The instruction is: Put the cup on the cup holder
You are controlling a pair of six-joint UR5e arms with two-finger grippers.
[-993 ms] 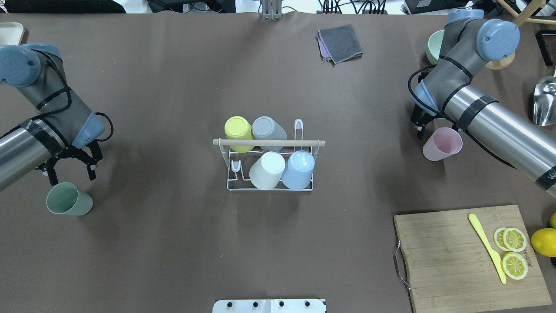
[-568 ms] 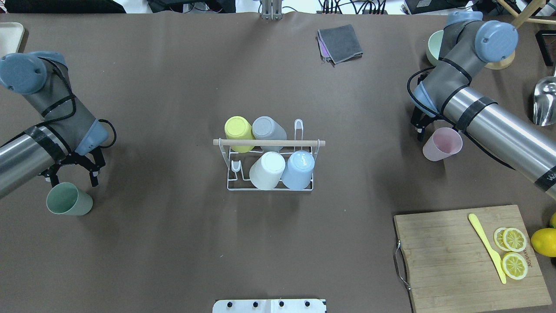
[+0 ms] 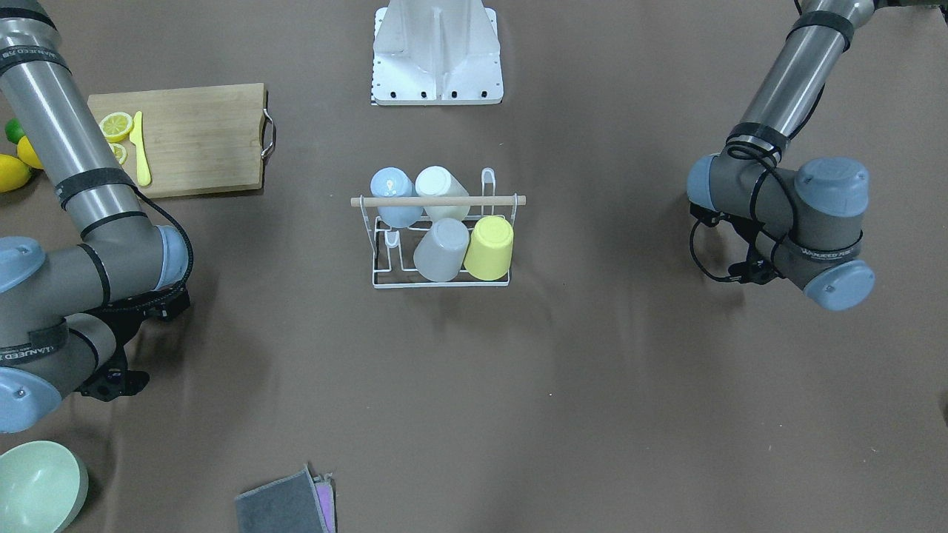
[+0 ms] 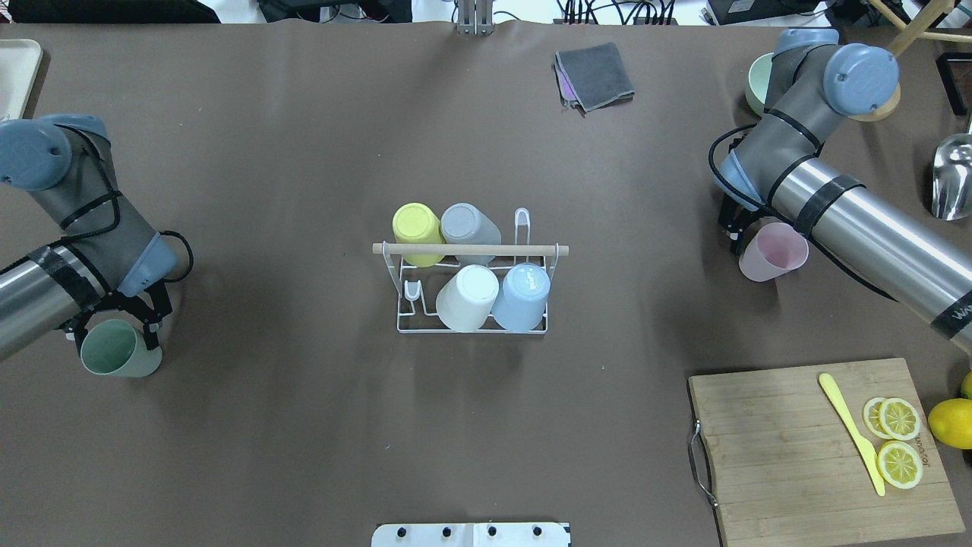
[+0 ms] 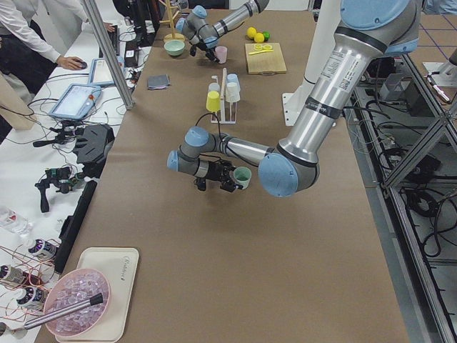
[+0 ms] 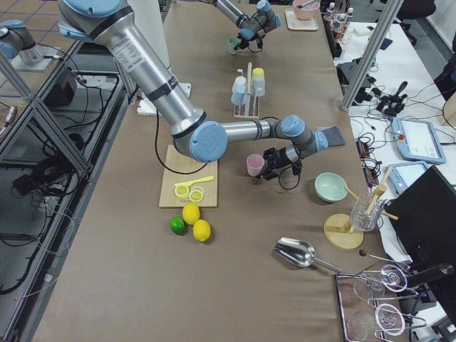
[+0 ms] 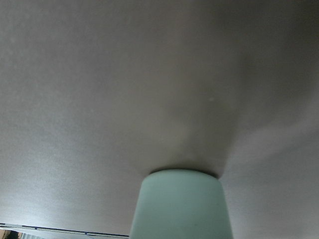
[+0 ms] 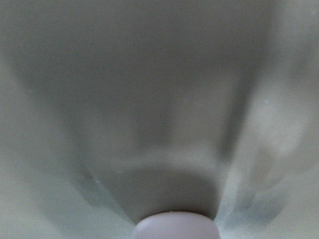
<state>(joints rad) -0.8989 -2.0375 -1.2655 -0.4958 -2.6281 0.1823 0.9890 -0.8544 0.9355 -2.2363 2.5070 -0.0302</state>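
The green cup (image 4: 125,353) looks light, stiff and slick; pinch across its rim. The left gripper (image 4: 115,333) straddles it, spread wide, and the right gripper (image 4: 736,232) is away from it.

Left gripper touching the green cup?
Cannot tell. The overhead view shows the left gripper straddling the green cup, but neither contact nor a gap shows plainly.

A pale pink plastic cup (image 6: 254,164) stood on the brown table (image 6: 107,242) — the near arm's black right gripper (image 6: 271,169) sat just beside it.
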